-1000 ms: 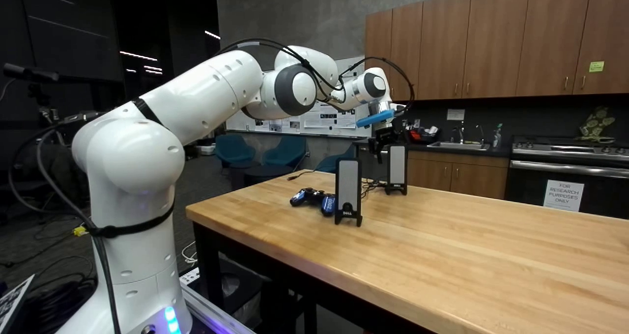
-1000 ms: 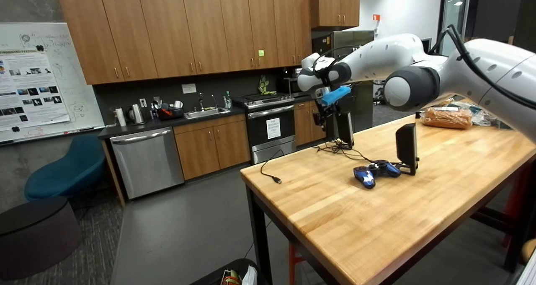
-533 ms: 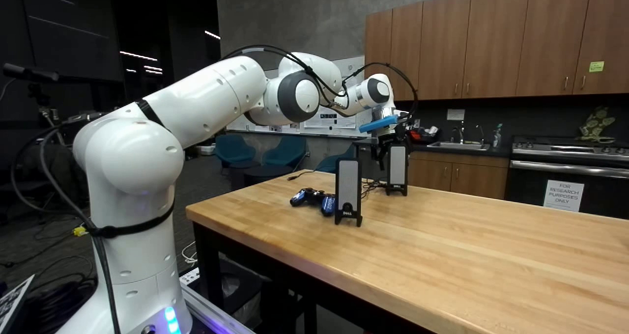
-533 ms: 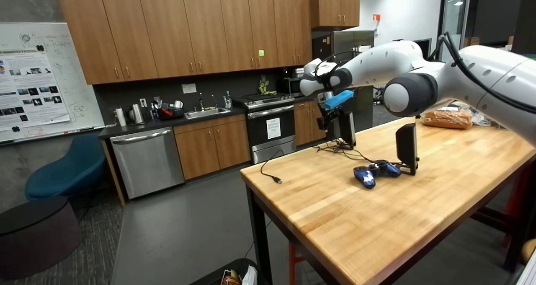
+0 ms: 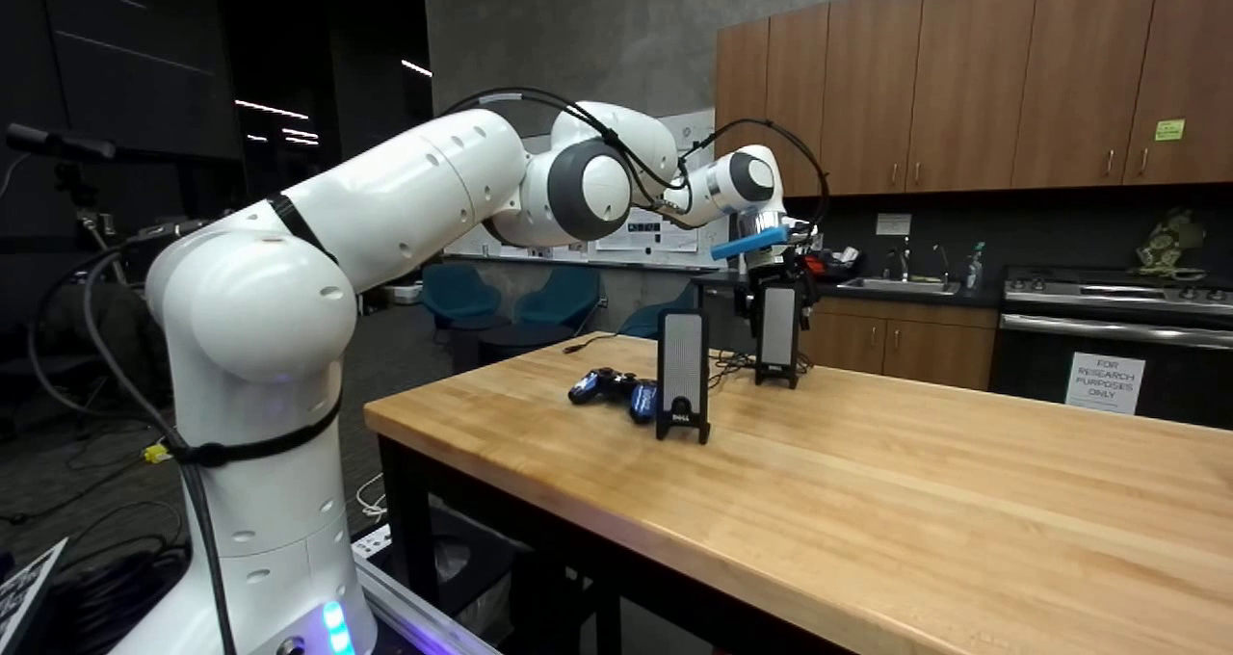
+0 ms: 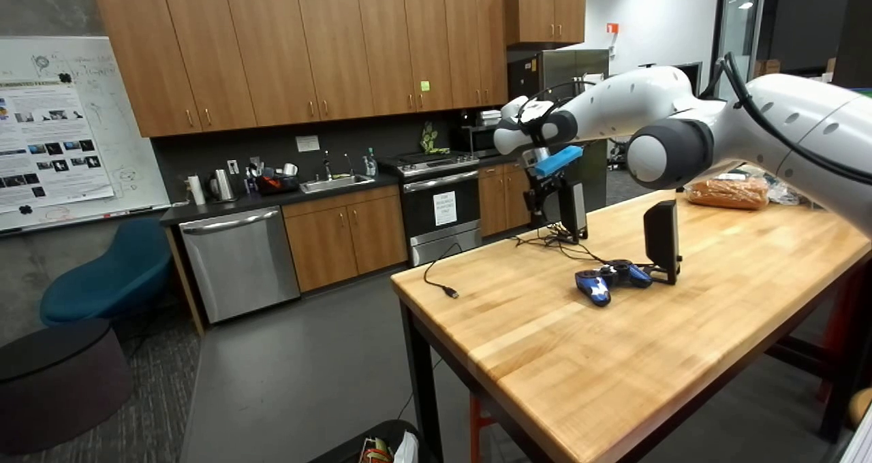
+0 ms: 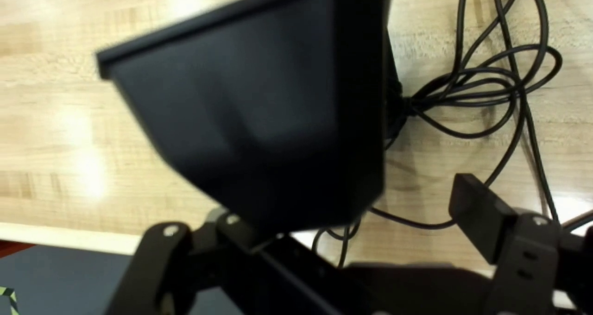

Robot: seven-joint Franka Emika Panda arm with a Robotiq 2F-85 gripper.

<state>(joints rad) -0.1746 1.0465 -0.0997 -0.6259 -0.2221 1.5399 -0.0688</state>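
A pale wooden table [image 5: 867,482] fills the lower right of an exterior view. From the left of that view a white robot arm [image 5: 414,188] rises and stretches past the centre, its end bent down toward the table. Right of centre, directly below that end, stands the far speaker [image 5: 778,332], tall, slim and black with a grey front; in the wrist view it looms dark across the upper middle. The near speaker [image 5: 682,361], a matching one, stands to its left and closer to the viewer. A blue-and-black game controller [image 5: 615,390] lies just left of the near speaker. The fingers [image 7: 482,217] are spread wide and grip nothing: one, lower right in the wrist view, is apart from the far speaker; the other, lower left, overlaps its lower edge, and contact there cannot be told. Thin black cables [image 7: 521,91] loop across the upper right, some passing behind the lower right finger.

Good handling here probably means centring the far speaker in the gap before any closing, keeping cables out from between, and bringing both sides in gently, since so narrow a body likely tips easily.
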